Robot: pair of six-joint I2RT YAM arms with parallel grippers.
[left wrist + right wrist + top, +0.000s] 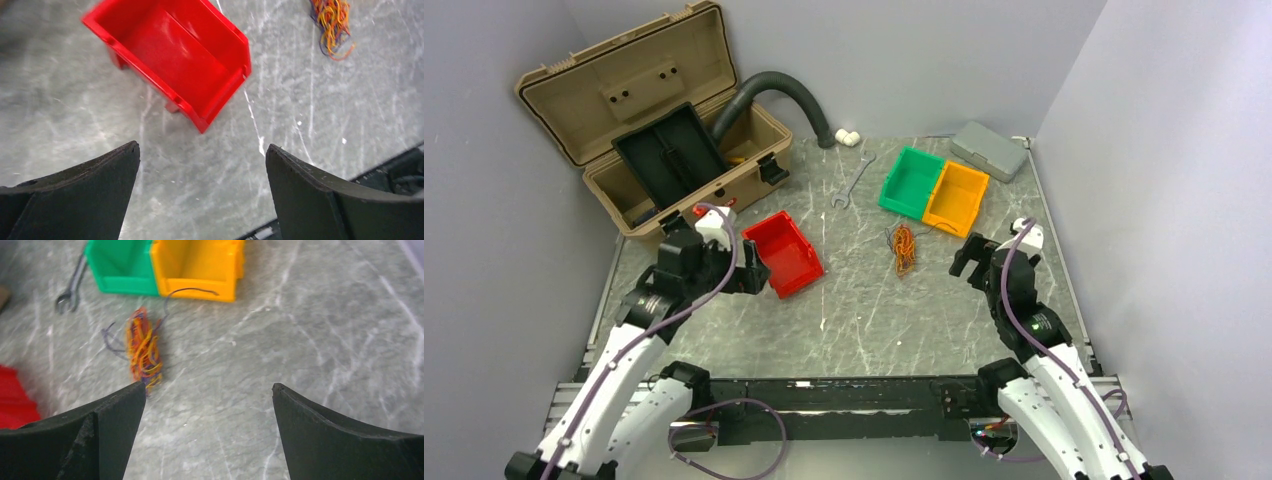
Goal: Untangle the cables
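Note:
The cables [904, 247] lie as a small orange, yellow and dark tangle on the grey table, between the red bin and the green and yellow bins. In the right wrist view the cables [144, 347] sit ahead and to the left of my right gripper [207, 386], which is open above bare table. The left wrist view shows the cables [332, 22] at the top right, far from my left gripper [202, 145], also open with nothing between its fingers. From above, the left gripper [754, 272] hovers beside the red bin and the right gripper [969, 258] is right of the tangle.
A red bin [784, 253] lies close to the left gripper. Green bin [911, 182] and yellow bin [956, 197] stand behind the tangle, a wrench [852, 182] to their left. An open tan toolbox [659, 120] with a dark hose [789, 95] fills the back left; a grey case [989, 150] sits back right.

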